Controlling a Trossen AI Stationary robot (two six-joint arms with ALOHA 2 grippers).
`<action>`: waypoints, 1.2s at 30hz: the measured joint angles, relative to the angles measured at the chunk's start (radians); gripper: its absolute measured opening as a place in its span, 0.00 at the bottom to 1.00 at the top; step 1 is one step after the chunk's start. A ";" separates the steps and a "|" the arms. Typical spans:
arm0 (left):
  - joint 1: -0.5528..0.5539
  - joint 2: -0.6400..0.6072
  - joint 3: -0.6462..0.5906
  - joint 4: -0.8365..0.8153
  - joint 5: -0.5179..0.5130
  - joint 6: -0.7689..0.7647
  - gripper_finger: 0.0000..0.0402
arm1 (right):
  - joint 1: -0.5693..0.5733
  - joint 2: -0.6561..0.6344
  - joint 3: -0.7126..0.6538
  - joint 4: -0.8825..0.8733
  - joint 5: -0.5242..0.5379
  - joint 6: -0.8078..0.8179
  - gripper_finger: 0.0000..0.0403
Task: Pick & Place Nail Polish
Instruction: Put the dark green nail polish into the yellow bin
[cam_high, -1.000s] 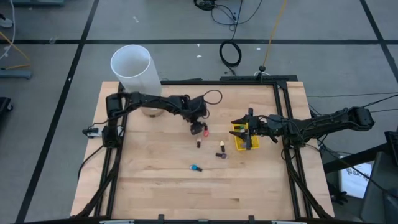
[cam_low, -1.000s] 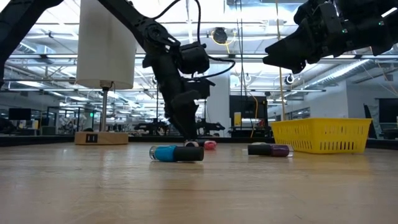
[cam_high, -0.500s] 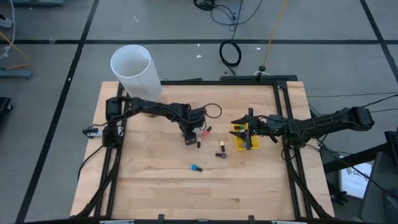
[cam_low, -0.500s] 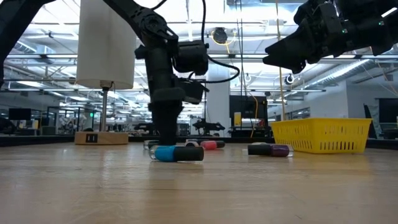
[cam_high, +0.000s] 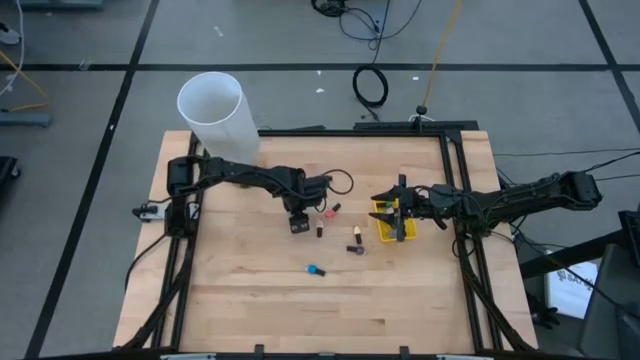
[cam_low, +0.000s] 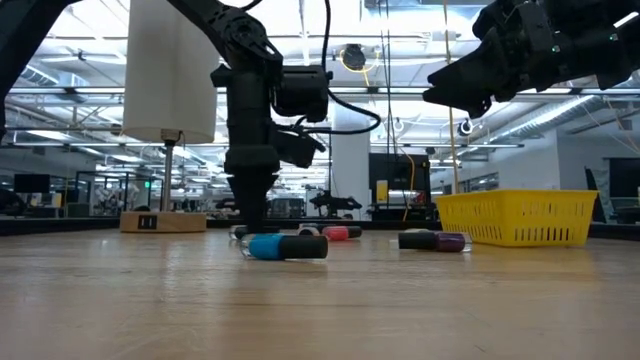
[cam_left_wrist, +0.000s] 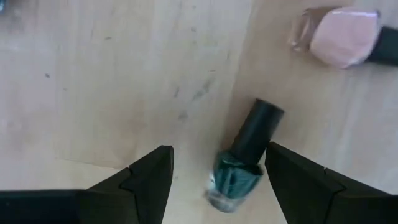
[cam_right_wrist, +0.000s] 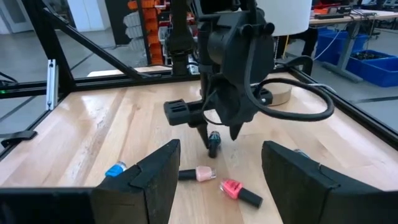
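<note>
Two arms share the wooden table (cam_high: 250, 300), with a big white cylinder (cam_high: 212, 108) at its far left corner and a yellow bin (cam_low: 520, 218) on the right side. The right gripper (cam_high: 401, 213) hovers over that bin with its fingers spread and nothing between them. The left gripper (cam_left_wrist: 216, 171) is down near the table's middle, pointing at the wood, its fingers parted and empty.

Several nail polish bottles lie loose on the table between the arms. In the left wrist view a dark green bottle (cam_left_wrist: 242, 158) lies flat between the open left fingers, nearer one finger than the other, and the picture does not show whether it touches that one. Its long axis runs slantwise, black cap pointing away from the wrist and glass body toward it, so the fingers stand to either side of its length rather than at its ends. A pale pink bottle (cam_left_wrist: 339, 43) lies just beyond it, and the right wrist view shows a red one (cam_right_wrist: 239, 192) and a blue one (cam_right_wrist: 115, 169) farther off, all on their sides.

Judging by this, the left arm is much the nearer to the green bottle; a small sideways shift to centre it and a slight drop should set up the squeeze across its body.
</note>
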 joint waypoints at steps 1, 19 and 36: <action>-0.002 0.000 0.000 -0.001 -0.005 0.017 0.62 | 0.000 0.000 0.000 0.000 0.000 0.000 0.53; -0.047 0.001 0.001 0.062 -0.007 -0.014 0.62 | 0.000 0.000 0.000 0.000 0.000 0.004 0.53; -0.046 -0.001 -0.060 0.136 -0.027 0.045 0.62 | 0.000 0.000 0.000 0.000 0.000 0.012 0.53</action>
